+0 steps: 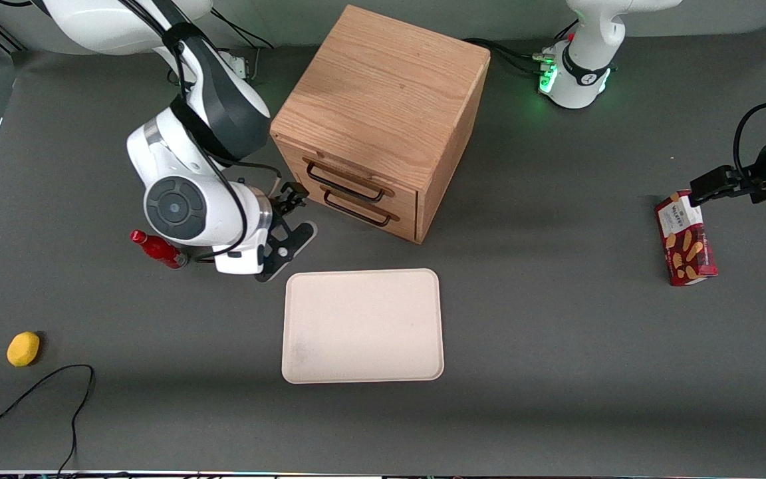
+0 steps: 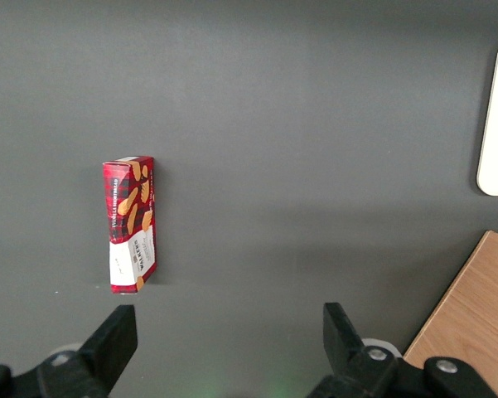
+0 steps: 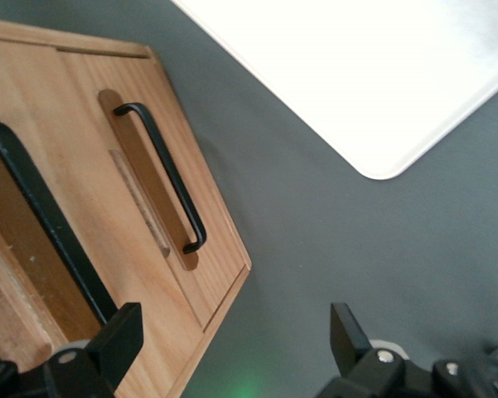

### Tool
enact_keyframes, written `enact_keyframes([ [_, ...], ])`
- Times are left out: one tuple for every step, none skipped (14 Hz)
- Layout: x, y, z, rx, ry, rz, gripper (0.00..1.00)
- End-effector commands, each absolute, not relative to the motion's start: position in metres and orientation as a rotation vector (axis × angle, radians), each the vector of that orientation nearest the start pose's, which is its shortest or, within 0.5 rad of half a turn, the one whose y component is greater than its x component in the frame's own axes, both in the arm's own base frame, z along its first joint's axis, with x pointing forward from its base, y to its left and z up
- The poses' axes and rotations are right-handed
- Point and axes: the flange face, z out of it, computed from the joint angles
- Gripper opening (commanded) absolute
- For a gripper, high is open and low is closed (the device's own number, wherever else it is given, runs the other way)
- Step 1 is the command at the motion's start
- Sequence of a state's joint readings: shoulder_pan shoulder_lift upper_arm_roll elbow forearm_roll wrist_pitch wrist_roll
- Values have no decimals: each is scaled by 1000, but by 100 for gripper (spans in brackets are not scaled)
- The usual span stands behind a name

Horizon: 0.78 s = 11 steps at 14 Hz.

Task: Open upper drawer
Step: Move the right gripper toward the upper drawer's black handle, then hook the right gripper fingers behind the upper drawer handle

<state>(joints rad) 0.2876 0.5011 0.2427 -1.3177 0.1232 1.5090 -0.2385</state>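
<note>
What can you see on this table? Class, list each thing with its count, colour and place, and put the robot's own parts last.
Cabinet: one, light oak, mid-table, farther from the front camera than the tray.
Upper drawer: one, oak with black bar handle, shut, above the lower drawer.
Tray: one, cream, in front of the cabinet.
Bottle: one, red, beside the working arm.
Lemon-like fruit: one, yellow, toward the working arm's end.
Biscuit box: one, red, toward the parked arm's end.
Cable: one, black, near the fruit.
Claw: one, black, open, just in front of the drawers.
</note>
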Motion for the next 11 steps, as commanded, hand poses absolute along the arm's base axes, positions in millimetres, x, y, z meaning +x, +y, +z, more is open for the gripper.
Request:
enact_keyframes([
  [580,338,435,-2641,-1125,500,100],
  [578,341,437,-2635,-1135,495,100],
  [576,343,436,-2629,-1140,508,100],
  [570,349,437,-2613,-1160,528,100],
  [565,354,439,-2599,-1178,537,100],
  [563,357,439,-2594,-1184,540,100],
  [560,360,439,-2588,-1194,550,100],
  [558,363,439,-2582,-1201,551,100],
  [553,371,439,-2572,-1219,555,100],
  [551,374,438,-2572,-1227,559,100],
  [550,375,437,-2572,-1226,562,100],
])
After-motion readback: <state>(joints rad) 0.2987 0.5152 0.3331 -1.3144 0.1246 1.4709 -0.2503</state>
